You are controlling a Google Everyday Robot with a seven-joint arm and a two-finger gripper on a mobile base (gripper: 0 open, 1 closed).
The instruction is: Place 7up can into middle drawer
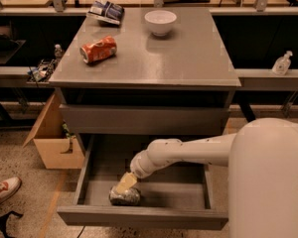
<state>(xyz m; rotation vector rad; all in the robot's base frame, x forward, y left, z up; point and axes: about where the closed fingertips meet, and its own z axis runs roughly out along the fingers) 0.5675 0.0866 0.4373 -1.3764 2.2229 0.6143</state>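
The 7up can (124,196) lies on its side on the flat bottom of the open middle drawer (188,195), close to the drawer's front wall and left of centre. My white arm reaches from the right down into the drawer. The gripper (124,185) points down and sits right on top of the can, touching or almost touching it. The can's print is in shadow and hard to make out.
On the grey cabinet top (188,58) lie an orange-red soda can (98,50), a white bowl (160,22) and a snack bag (106,11). The upper drawer front (144,119) is shut. A cardboard box (52,140) stands to the left, with a shoe (2,191) on the floor.
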